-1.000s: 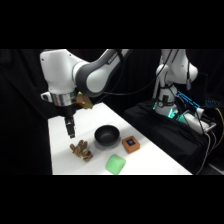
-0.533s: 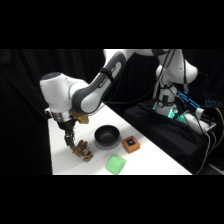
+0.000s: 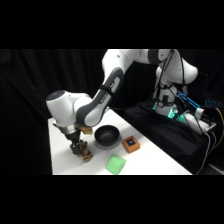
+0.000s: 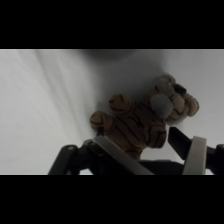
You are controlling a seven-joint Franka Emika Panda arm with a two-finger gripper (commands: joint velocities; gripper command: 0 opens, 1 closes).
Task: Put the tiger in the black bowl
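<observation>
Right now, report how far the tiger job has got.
Done: the gripper is down at the tiger, its fingers either side of the toy. In hand: the grasp; the tiger sits on the white table, not lifted. Left: lift it, carry it to the black bowl, which holds nothing, and release.

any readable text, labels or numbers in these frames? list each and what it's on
None readable.
The tiger, black bowl, green block and orange-brown block show no lettering.
The lit equipment behind the table is too blurred to tell whether it carries any marking.
</observation>
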